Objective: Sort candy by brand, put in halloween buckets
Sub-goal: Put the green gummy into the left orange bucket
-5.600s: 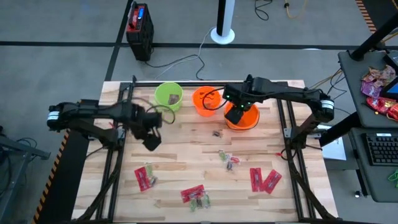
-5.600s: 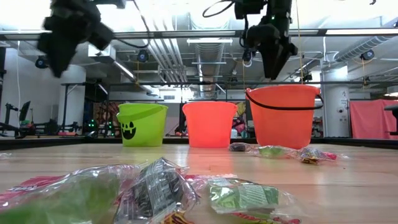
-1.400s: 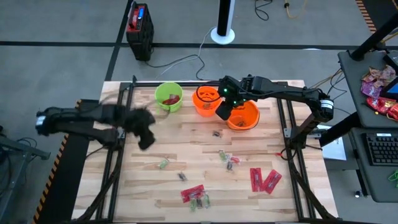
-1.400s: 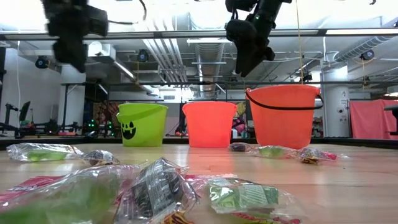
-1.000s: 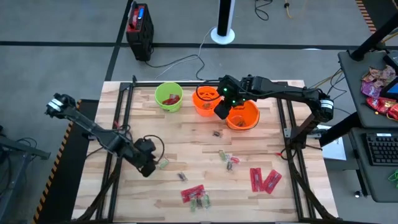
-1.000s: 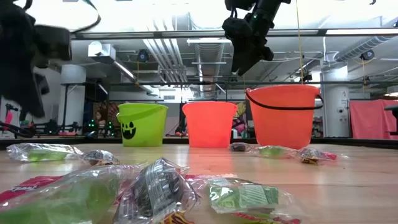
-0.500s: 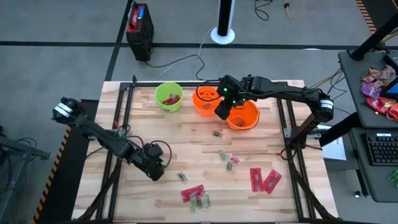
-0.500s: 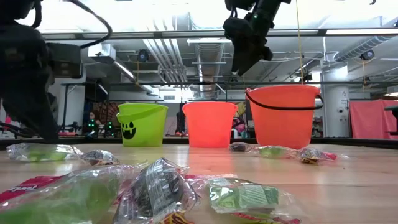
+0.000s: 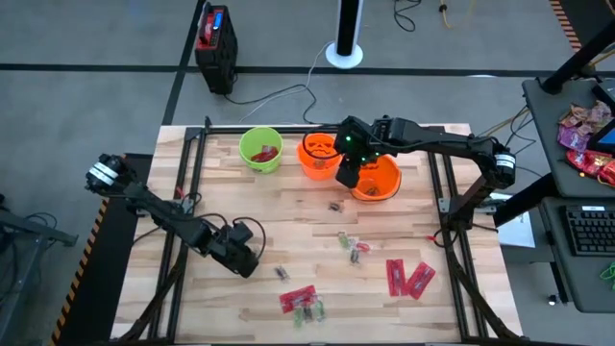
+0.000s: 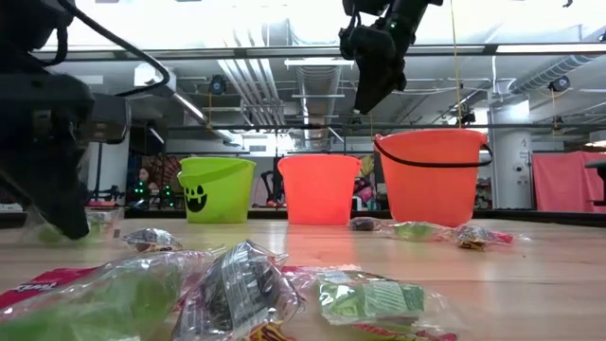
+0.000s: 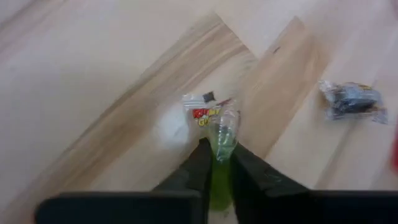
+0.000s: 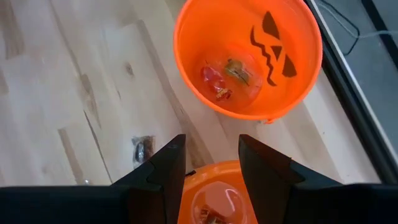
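My left gripper (image 9: 245,261) is down at the table's left near part, shut on a tiny green wrapped candy (image 11: 221,134). A dark mini (image 9: 282,273) lies just right of it. My right gripper (image 9: 348,171) hangs open and holds nothing above the gap between the jack-o'-lantern bucket (image 12: 249,56) and the wider orange bucket (image 9: 377,179). The lime green bucket (image 9: 260,149) stands left of those. Red packets (image 9: 408,279), green-and-red pieces (image 9: 354,245) and another dark mini (image 9: 334,205) lie on the wood. My left gripper pinches the green candy by one end of its wrapper (image 11: 219,151) between its two fingers. The fingers slant down from the table's left side and lie along the piece. The candy's other, printed end (image 11: 208,114) sticks out ahead of the fingertips on the wood.
Black frame rails (image 9: 183,192) run along the table's left and right sides. Both orange buckets hold a few sweets, and the green one holds some too. A red-and-black boxy unit (image 9: 216,38) stands on the floor beyond the table. Bare wood lies in the middle (image 9: 288,216).
My left gripper has sunk to the table and gone a little toward the right and near edges, onto the green candy, which now sits between its fingers. My right gripper has rolled somewhat about its own axis while staying above the orange buckets.
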